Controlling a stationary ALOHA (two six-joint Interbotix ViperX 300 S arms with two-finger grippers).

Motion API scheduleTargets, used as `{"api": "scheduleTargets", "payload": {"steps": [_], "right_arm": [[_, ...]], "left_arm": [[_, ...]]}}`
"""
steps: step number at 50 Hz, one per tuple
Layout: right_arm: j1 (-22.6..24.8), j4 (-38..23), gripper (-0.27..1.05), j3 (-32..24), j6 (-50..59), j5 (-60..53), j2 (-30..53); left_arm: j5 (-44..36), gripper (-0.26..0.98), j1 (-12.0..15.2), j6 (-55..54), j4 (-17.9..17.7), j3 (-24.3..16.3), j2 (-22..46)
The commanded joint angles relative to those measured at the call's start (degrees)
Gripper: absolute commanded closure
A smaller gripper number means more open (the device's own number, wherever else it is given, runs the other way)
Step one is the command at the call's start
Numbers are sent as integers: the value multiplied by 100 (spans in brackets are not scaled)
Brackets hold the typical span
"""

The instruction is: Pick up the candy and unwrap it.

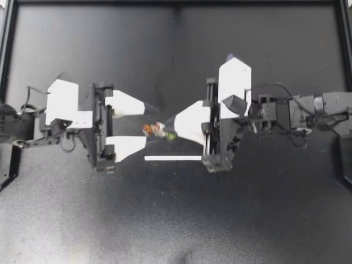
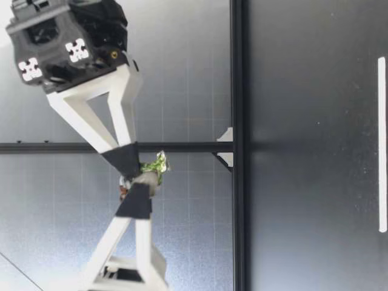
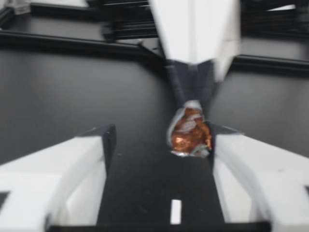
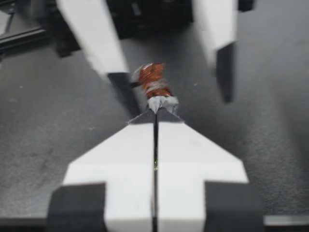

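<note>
The counter [image 1: 176,220] is a flat, matte black surface. A black frame rail [image 1: 176,3] borders its far edge and both sides. One item lies directly on it: a thin white strip [image 1: 172,158], flat and straight, near the middle of the surface.

Foil candy [image 3: 189,136] pinched by right gripper [image 3: 191,102], left gripper [image 3: 163,137] fingers spread

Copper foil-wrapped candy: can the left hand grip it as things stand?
Probably yes. The copper foil-wrapped candy, pinched at one end by the shut right hand, sits between the fingers of the open left hand, nothing blocking.
</note>
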Motion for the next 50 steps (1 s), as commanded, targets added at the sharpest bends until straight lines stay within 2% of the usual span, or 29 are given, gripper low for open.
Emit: {"api": "scheduleTargets", "payload": {"steps": [1,15,26,39,43,50], "right_arm": [[105,9,97,-105,105,-26,-158],[35,0,97,62,211,-26,-422],[-229,9,97,229,237,-26,-501],[-264,9,97,264,211,-26,-457],[-264,-9,97,290,167,-35,-448],[-264,-18,97,334,105,-62,-475]], "left_arm": [[-114,14,158,44,-26,-149,53],[-79,15,193,-44,-44,-202,413],[-70,15,193,0,-44,-70,246],[-114,17,176,0,-9,97,-158],[-114,24,167,0,0,132,-246],[-123,47,132,0,9,158,-334]]}}
